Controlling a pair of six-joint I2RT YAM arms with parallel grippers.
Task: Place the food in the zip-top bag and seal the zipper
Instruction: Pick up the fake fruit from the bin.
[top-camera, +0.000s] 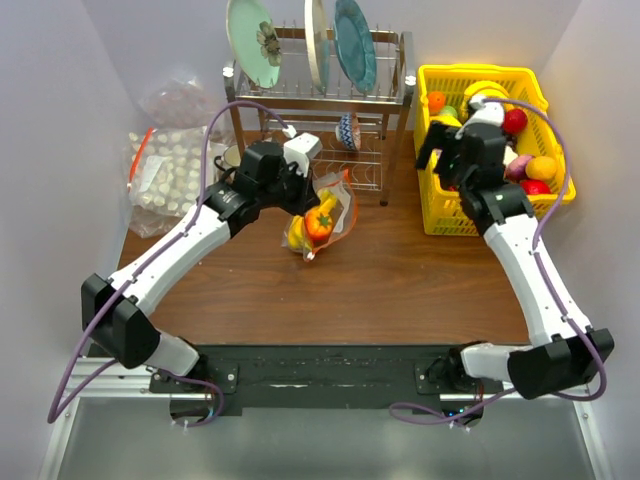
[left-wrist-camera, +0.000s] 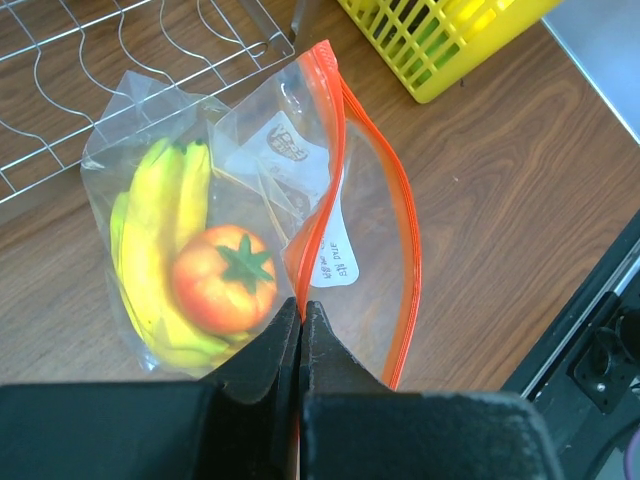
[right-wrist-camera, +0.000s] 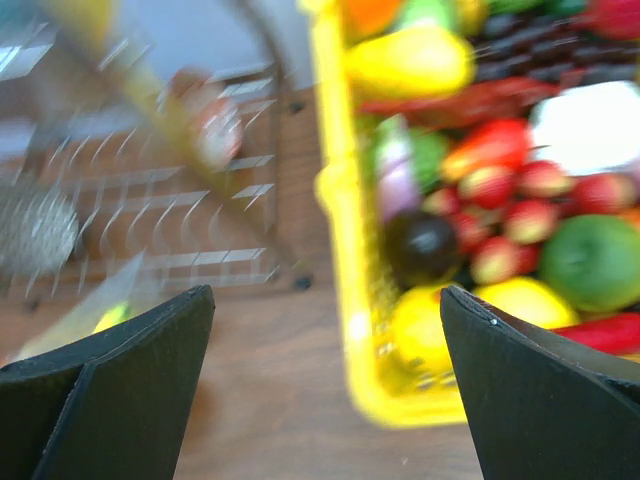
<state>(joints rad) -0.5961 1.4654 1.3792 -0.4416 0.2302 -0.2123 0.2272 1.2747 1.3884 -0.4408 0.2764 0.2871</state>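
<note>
The zip-top bag (top-camera: 322, 218) is held up off the table in the overhead view, just ahead of my left gripper (top-camera: 303, 203), with yellow and orange fruit showing through it. My right gripper (top-camera: 438, 158) hangs well apart from it, above the near corner of the yellow basket (top-camera: 437, 222) of toy food.

From my left wrist, the left gripper (left-wrist-camera: 301, 312) is clenched tight, jaws together, and a fold of clear film at the bag's (left-wrist-camera: 260, 130) near lip appears to be pinched between them. The banana bunch (left-wrist-camera: 150, 240) and a round orange fruit with a green stem (left-wrist-camera: 222, 280) sit inside, ahead and to the left of my fingertips. The zipper (left-wrist-camera: 405, 220) gapes open. One red strip curves away to the right; the other runs up from just beside my fingertips past the white label (left-wrist-camera: 335, 255).

From my right wrist, blurred, the right gripper (right-wrist-camera: 325, 295) is spread wide and grasps nothing. The basket's rim (right-wrist-camera: 335, 150) is straight ahead between the jaws.

I judge the bag thin, limp and slippery, light apart from its fruit. It will sag and fold if taken mid-panel. The stiffer zipper strip at a mouth corner is the better hold. Sealing needs both strips lined up before I pinch along them.
</note>
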